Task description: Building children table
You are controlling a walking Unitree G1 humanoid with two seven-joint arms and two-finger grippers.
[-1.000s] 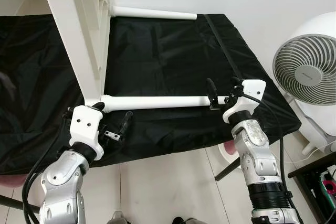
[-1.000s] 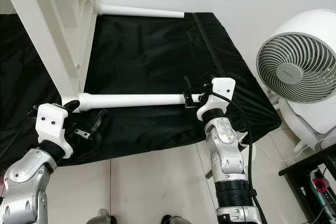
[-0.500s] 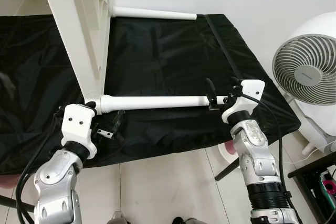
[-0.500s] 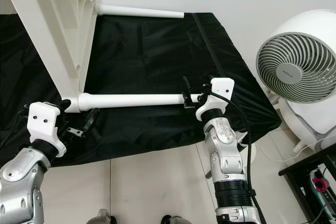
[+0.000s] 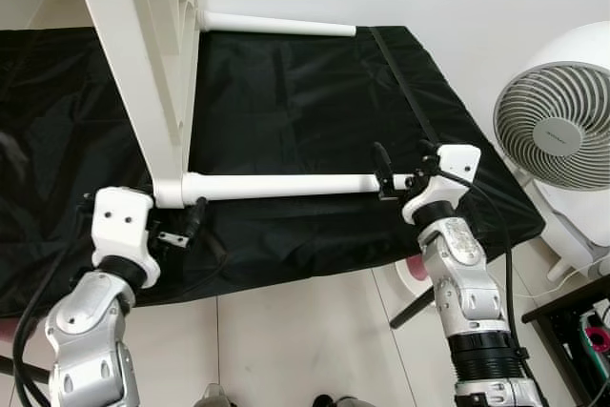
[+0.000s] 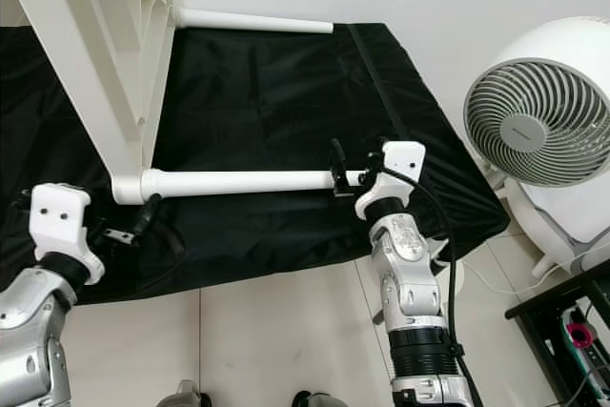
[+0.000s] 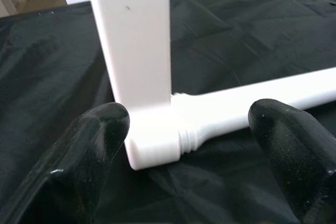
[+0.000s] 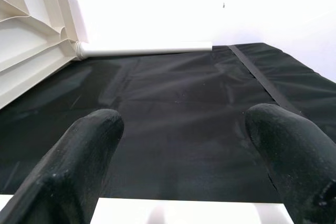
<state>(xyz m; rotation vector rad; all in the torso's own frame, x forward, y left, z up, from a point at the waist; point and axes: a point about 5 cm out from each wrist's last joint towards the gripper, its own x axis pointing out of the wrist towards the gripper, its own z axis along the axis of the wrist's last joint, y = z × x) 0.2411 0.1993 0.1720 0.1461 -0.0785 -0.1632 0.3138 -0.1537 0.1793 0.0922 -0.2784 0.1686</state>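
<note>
Step in hand, by judgement: fitting leg into tabletop corner socket.

Upper left of frame: white tabletop (image 5: 143, 54) tipped on edge on black sheet (image 5: 305, 73).

Lower left: left gripper (image 5: 191, 221), jaws wide, just beside socket joint, gripping nothing.

Centre: table leg (image 5: 286, 185) lying level, threaded end seated at tabletop corner.

Centre right: right gripper (image 5: 398, 171), jaws straddling leg's free end; contact unclear.

Far right: fan (image 5: 558, 131).

Next, likely: steady corner, twist leg home.

The white tabletop (image 5: 143, 54) is cut off above.
</note>
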